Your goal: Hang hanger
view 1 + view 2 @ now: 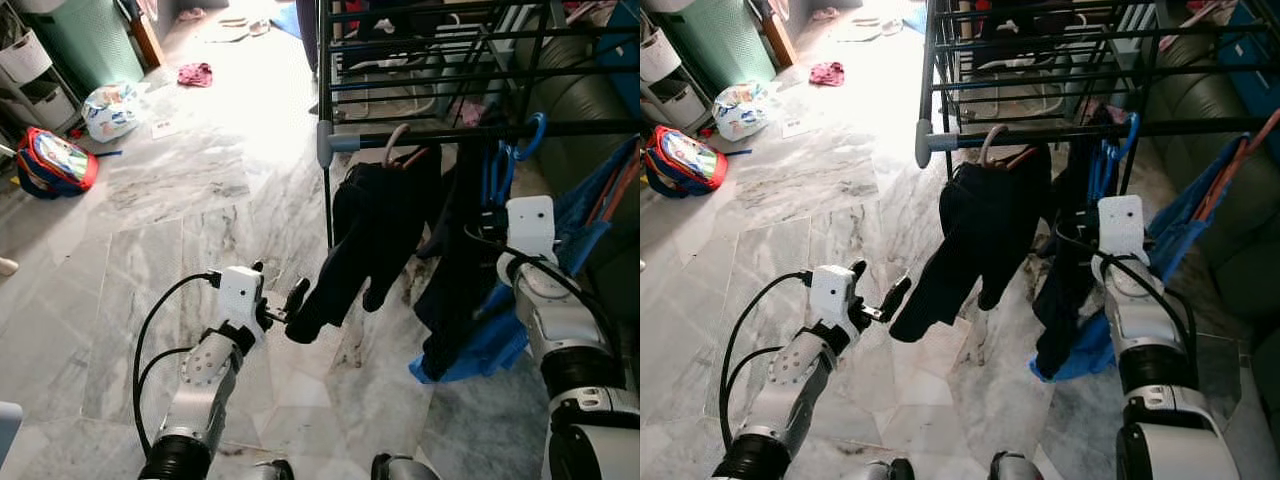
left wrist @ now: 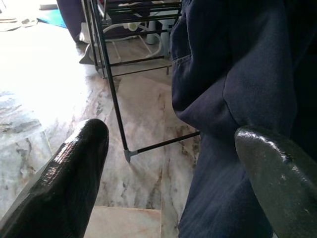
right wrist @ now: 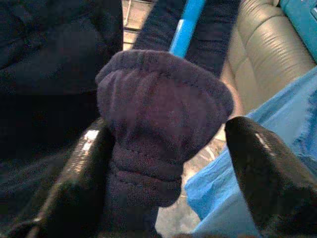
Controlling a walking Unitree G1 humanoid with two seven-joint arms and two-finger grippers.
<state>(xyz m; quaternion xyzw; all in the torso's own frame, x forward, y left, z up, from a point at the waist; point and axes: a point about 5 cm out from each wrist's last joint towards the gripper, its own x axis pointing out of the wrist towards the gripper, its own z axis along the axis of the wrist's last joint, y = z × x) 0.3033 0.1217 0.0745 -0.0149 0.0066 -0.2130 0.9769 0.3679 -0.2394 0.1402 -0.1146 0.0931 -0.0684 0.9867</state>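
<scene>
A black drying rack's front rail (image 1: pixel 600 128) carries two hangers. A pale-hooked hanger (image 1: pixel 397 140) holds a dark garment (image 1: pixel 375 225). To its right, a blue hanger (image 1: pixel 533 131) has its hook over the rail and holds another dark garment (image 1: pixel 455 270). My right arm (image 1: pixel 530 228) is raised just below that hook. In the right wrist view my right gripper (image 3: pixel 171 131) is open, with the garment's ribbed cuff (image 3: pixel 158 109) between its fingers and the blue hanger (image 3: pixel 185 25) behind it. My left gripper (image 1: pixel 280 290) is open and low, right beside the first garment's hanging sleeve (image 2: pixel 233 89).
Blue cloth (image 1: pixel 480 345) hangs low under the rack at the right. A grey-green sofa (image 1: pixel 580 90) sits behind the rack. Across the marble floor at the left lie a red backpack (image 1: pixel 55 160), a plastic bag (image 1: pixel 110 110) and a pink cloth (image 1: pixel 195 73).
</scene>
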